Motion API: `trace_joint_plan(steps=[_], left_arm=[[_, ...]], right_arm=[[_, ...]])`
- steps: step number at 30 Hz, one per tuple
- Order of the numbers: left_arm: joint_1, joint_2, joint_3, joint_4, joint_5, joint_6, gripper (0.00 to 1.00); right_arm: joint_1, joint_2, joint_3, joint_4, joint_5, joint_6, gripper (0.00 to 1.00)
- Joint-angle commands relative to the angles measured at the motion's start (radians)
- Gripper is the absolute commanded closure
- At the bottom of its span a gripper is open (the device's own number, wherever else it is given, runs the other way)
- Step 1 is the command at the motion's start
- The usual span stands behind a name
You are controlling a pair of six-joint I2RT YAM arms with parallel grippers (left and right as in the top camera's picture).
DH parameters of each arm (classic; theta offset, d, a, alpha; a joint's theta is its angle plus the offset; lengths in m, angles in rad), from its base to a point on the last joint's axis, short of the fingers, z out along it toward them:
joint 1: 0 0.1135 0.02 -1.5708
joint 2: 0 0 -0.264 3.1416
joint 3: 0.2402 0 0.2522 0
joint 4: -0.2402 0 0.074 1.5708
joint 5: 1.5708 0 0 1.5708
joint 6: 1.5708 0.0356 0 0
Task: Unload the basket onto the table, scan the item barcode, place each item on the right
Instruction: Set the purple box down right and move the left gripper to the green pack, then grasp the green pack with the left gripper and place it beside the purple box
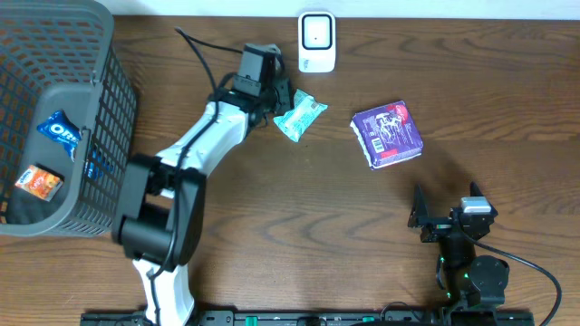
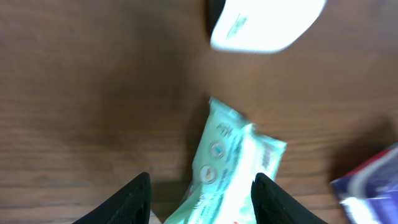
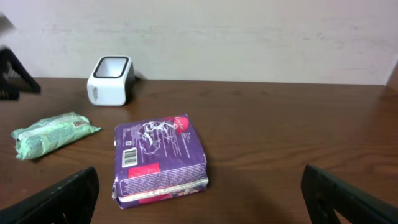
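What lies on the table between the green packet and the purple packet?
Nothing. The overhead view shows only bare table between the green packet and the purple packet; the right wrist view agrees.

A dark mesh basket [image 1: 111, 113] stands at the wooden table's [image 1: 317, 217] left edge, holding a blue biscuit packet [image 1: 60, 131] and an orange packet [image 1: 39, 183]

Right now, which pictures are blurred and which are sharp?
Left wrist view: blurred; the pale green plastic packet smears, the white box-shaped scanner glares. Right wrist view: sharp; the purple foil packet shows its barcode. Overhead view: clear.
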Motion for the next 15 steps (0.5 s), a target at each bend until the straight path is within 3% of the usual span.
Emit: trace_joint_plan(steps=[1, 4, 8, 13, 15], left_arm=[[-0.006, 0.082, 0.000, -0.013, -0.006, 0.016, 0.48], [-0.006, 0.086, 0.000, -0.023, -0.004, 0.013, 0.48], [-0.011, 0.089, 0.000, -0.065, 0.126, 0.013, 0.47], [-0.042, 0.090, -0.027, -0.114, 0.123, 0.013, 0.48], [-0.063, 0.090, -0.030, -0.140, 0.123, 0.012, 0.54]], right_arm=[[0.009, -0.005, -0.002, -0.004, 0.002, -0.008, 0.01], [0.009, -0.005, -0.002, -0.004, 0.002, -0.008, 0.01], [0.009, -0.005, -0.002, -0.004, 0.002, -0.008, 0.01], [0.009, -0.005, -0.002, -0.004, 0.002, -0.008, 0.01], [0.009, -0.005, -0.002, -0.004, 0.002, -0.008, 0.01]])
